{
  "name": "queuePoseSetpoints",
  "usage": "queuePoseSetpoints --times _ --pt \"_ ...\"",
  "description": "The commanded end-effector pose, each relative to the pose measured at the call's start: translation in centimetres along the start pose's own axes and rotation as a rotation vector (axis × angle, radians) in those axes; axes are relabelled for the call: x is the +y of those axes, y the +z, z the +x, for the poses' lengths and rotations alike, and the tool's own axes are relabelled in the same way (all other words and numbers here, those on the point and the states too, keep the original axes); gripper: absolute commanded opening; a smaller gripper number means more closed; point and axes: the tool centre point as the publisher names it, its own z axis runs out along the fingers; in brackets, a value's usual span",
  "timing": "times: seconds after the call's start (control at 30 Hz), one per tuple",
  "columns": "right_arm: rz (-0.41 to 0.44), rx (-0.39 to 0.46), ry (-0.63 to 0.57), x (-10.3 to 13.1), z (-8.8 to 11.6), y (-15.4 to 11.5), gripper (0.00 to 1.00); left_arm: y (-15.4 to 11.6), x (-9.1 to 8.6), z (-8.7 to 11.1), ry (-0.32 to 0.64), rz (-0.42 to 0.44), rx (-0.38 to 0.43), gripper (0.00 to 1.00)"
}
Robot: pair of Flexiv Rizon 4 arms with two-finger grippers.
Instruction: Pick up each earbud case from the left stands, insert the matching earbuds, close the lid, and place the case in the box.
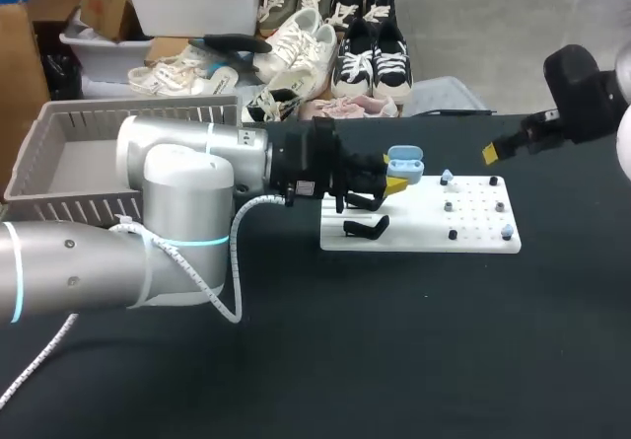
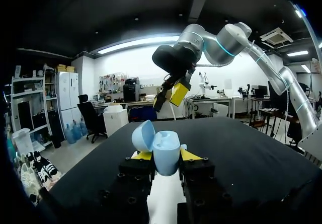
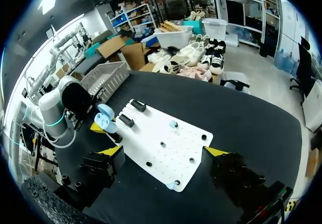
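Note:
A light blue earbud case [image 1: 405, 164] with its lid swung open is held above the left end of the white board [image 1: 419, 237], and my left gripper [image 1: 394, 184] is shut on it. In the left wrist view the case [image 2: 166, 153] stands upright between the yellow-tipped fingers. A black stand [image 1: 365, 227] below it is bare. Small blue earbuds [image 1: 447, 176] and bare dark pegs [image 1: 453, 234] sit at the board's right half. My right gripper [image 1: 498, 149] hangs open, high beyond the board's right end. In the right wrist view the board [image 3: 166, 143] lies under the right gripper [image 3: 163, 152].
The grey slatted box [image 1: 59, 158] stands at the table's far left, behind my left arm. In the right wrist view it [image 3: 108, 78] lies beyond the left arm. The black table top [image 1: 414, 340] stretches in front of the board.

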Motion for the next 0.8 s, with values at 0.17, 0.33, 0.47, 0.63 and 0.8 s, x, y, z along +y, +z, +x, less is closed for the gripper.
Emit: queuePoseSetpoints --times 0.17,0.33,0.47,0.63,0.8 --pt "0.04 -0.002 0.01 0.4 0.4 -0.2 1.0 -0.1 0.2 0.4 -0.027 0.027 -0.027 0.0" --pt "0.039 -0.001 0.01 0.3 0.4 -0.1 1.0 0.0 -0.4 0.6 -0.024 0.006 -0.013 0.0" --pt "0.036 -0.002 0.008 0.2 0.4 0.1 1.0 -0.1 -0.9 0.8 -0.023 -0.002 -0.005 0.0" --pt "0.031 0.0 0.007 0.2 0.5 0.3 1.0 -0.3 -1.4 0.8 -0.023 -0.008 -0.003 0.0" --pt "0.029 0.0 0.005 0.3 0.6 0.3 1.0 -0.5 -1.6 1.0 -0.028 -0.02 0.003 0.0"
